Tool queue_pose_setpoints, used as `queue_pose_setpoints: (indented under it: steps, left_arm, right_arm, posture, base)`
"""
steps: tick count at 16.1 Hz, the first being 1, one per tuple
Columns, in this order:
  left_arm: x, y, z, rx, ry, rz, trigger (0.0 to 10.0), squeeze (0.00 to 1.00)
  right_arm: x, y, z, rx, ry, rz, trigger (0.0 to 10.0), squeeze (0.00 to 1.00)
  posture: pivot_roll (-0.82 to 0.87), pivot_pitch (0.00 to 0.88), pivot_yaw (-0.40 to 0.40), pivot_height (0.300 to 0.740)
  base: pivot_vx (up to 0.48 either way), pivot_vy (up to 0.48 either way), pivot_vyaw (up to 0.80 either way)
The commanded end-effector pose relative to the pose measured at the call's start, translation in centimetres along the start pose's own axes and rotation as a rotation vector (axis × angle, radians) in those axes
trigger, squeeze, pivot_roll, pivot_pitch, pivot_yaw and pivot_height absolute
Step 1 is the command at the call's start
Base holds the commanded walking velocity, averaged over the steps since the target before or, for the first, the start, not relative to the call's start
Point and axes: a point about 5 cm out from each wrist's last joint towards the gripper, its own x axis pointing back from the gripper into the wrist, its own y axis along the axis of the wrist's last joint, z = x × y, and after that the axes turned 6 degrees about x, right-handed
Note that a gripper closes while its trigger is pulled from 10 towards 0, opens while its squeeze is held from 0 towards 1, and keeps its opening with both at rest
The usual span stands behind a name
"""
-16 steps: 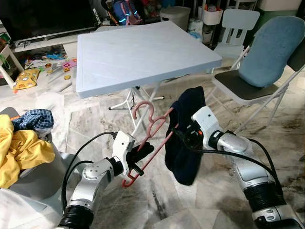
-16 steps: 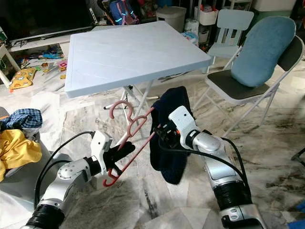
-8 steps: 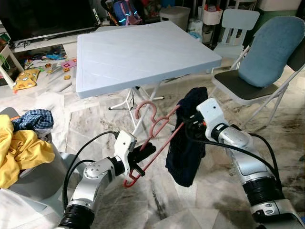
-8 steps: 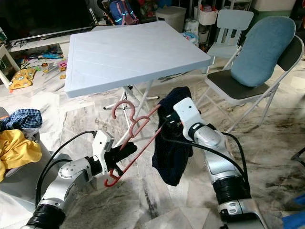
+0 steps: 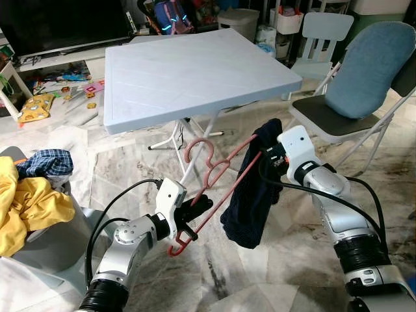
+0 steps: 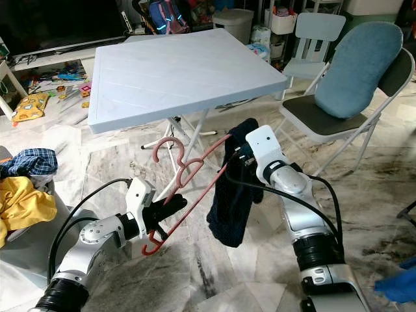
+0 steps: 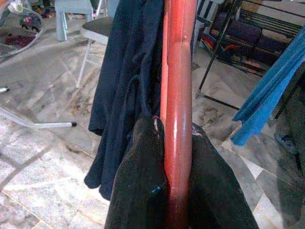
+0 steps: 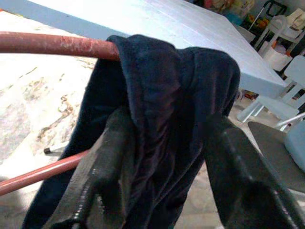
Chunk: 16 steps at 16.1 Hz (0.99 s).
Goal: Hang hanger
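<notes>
One grip: my left gripper (image 5: 195, 211) clamps the hanger (image 5: 218, 185); right gripper (image 5: 276, 159) is open around dark garment (image 5: 250, 201), next pulling it over.

Red hanger (image 5: 214, 179), navy garment (image 5: 250, 198), pale blue table (image 5: 195, 71), yellow cloth (image 5: 26, 208)

My two head eyes look forward and down from above both arms, the desk (image 5: 195, 71) at upper centre of the frame and the folding chair (image 5: 364, 91) at upper right; both eyes share that scene; my left wrist camera sits very near, sighting along its fingers (image 7: 143, 191) up the red hanger (image 7: 178, 95); my right wrist camera, equally close, faces the dark garment (image 8: 171, 109), with the desk behind it.
</notes>
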Motion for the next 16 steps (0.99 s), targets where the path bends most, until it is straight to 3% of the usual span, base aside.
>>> queue_pose_setpoints:
  steps: [1,13,16]
  left_arm:
    - [0.04,1.21,-0.1,-0.033,-0.015,-0.042,0.0,0.0]
    - [0.07,1.12,-0.07,-0.041,-0.016,-0.04,0.0,0.0]
    - [0.18,0.91,-0.18,-0.053,-0.02,-0.028,0.0,0.0]
  right_arm:
    - [-0.27,0.64,-0.51,-0.007,-0.024,-0.022,0.0,0.0]
    - [-0.53,0.39,-0.75,-0.055,-0.038,-0.026,0.0,0.0]
    - [-0.63,0.37,-1.12,-0.111,-0.074,-0.029,0.0,0.0]
  posture:
    - [-0.21,0.0,0.033,0.74]
    - [-0.21,0.0,0.03,0.74]
    - [-0.21,0.0,0.031,0.74]
  base:
    - [0.0,0.0,0.0]
    - [0.0,0.0,0.0]
    - [0.0,0.0,0.0]
